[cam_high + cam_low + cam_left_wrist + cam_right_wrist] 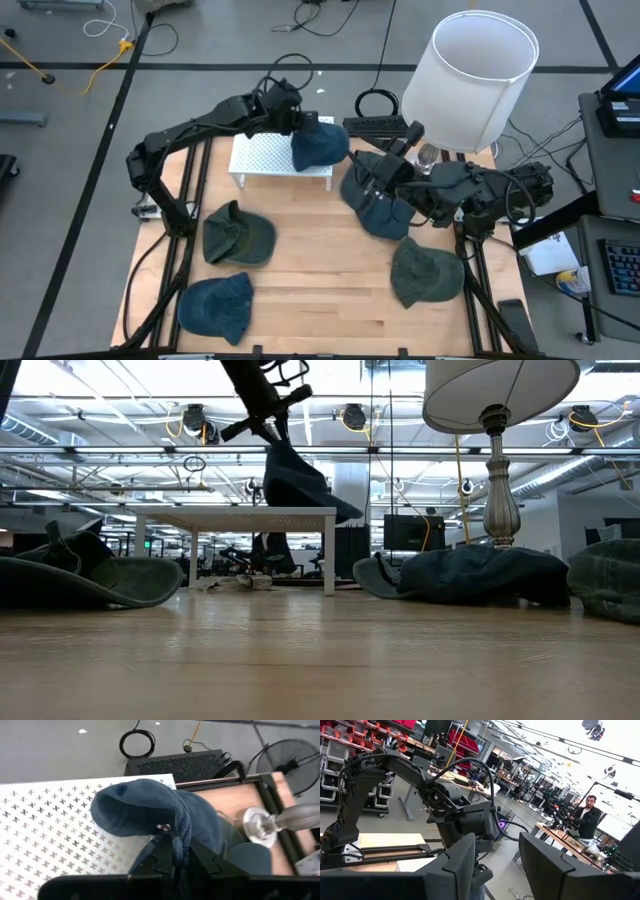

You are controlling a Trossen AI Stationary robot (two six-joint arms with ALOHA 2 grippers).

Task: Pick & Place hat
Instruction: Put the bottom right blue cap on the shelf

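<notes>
My left gripper (300, 125) is shut on a dark blue hat (320, 146) over the right end of a white perforated stand (270, 156). In the low view the hat (297, 482) hangs above the stand's top (235, 513). Whether its lower brim touches the stand, I cannot tell. My right gripper (383, 176) is open above a heap of dark blue hats (372, 208) and points toward the left arm. Two green hats (238, 236) (428, 272) and another blue hat (215, 305) lie flat on the wooden table. My left gripper pinches the blue hat's ribbed edge (181, 827) between its two shut fingers (165, 851), coming from above and slanting toward the table's right. The hat hangs below the fingers, with its crown (131, 810) over the stand's perforated top.
A tall lamp with a white shade (472, 72) stands at the table's far right corner, its metal base (260, 824) well to the right of the stand. A black box (375, 126) lies beyond the far edge. There is bare wood (320, 270) in the table's middle and near part.
</notes>
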